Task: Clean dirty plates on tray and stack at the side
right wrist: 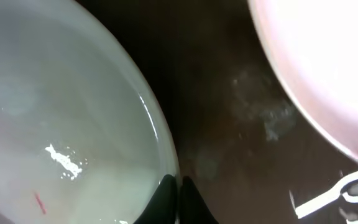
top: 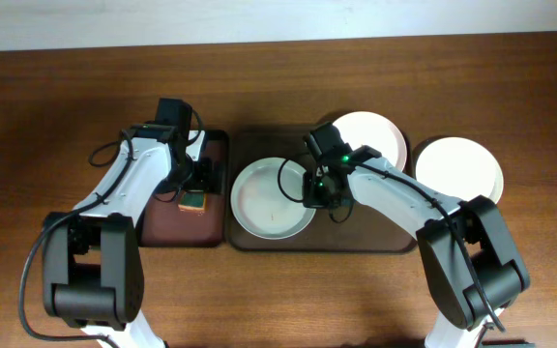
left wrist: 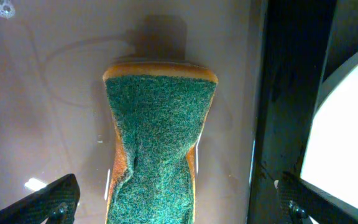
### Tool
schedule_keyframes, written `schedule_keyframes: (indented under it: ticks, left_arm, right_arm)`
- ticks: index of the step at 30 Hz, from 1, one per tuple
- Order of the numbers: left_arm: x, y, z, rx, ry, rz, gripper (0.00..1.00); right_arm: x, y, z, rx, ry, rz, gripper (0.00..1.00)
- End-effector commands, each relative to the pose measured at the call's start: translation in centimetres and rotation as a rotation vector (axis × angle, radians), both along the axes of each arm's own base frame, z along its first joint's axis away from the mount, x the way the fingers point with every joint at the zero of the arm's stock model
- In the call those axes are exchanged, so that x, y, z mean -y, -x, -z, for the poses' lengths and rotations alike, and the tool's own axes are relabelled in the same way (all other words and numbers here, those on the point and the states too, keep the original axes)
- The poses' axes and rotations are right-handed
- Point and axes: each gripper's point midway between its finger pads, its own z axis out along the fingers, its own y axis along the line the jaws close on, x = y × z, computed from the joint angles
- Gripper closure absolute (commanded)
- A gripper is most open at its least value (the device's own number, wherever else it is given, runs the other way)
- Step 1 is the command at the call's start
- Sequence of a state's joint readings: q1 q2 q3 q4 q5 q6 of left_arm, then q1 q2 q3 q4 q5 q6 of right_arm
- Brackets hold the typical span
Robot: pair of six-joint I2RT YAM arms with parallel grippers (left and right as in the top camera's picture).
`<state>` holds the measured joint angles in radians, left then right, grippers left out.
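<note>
Three plates in play, and the near plate (top: 264, 203) is the live one. It sits at the 9 o'clock end of the tray (top: 366, 232). The right end effector (right wrist: 179, 186) has its jaws pinched almost together on that plate's 3 o'clock rim. The bowl of it looks pale and wet, with one thin red streak (right wrist: 37, 202) showing near the wrist camera.

Across at 9 o'clock, the left end effector (top: 198, 184) hangs over the sponge (left wrist: 157, 137), which lies green side up on the maroon tray (top: 162, 217). Its fingers (left wrist: 55, 196) are spread wide either side and grip nothing.

Further out, the side plate (top: 457, 169) rests off the tray on the desk (top: 66, 77) at 3 o'clock. The far plate (top: 370, 133) sits at the tray's 1 o'clock corner, partly under the right arm. Whether that one is wiped, I cannot tell.

My read: scrubbing is coming up, and the step in hand is holding the near plate steady for it. The next move calls for the left fingers to close on the sponge and lift it. Then comes a swing toward 3 o'clock, to scrub the near plate with the sponge. A pinch on a wet rim could slip, and that red streak may want another pass.
</note>
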<state>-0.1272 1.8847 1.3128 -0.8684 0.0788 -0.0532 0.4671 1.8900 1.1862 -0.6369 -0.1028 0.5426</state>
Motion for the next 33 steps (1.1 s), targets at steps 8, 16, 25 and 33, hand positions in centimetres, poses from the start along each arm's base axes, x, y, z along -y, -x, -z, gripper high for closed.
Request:
schedule_keyframes:
  ticks: [8, 16, 25, 33]
  left_arm:
    - [0.4, -0.3, -0.9, 0.021, 0.016, -0.008, 0.34]
    - [0.4, -0.7, 2.5, -0.027, 0.001, -0.005, 0.5]
    - [0.5, -2.2, -0.5, 0.061, 0.014, -0.008, 1.0]
    - [0.3, -4.8, -13.8, 0.43, 0.242, -0.172, 1.0]
  right_arm:
    - [1.4, 1.3, 1.1, -0.12, 0.014, 0.394, 0.96]
    - [1.4, 1.4, 1.1, -0.122, 0.012, 0.39, 0.96]
    - [1.5, 1.5, 1.1, -0.125, 0.019, 0.379, 0.96]
    - [1.4, 1.4, 1.1, -0.118, 0.016, 0.372, 0.96]
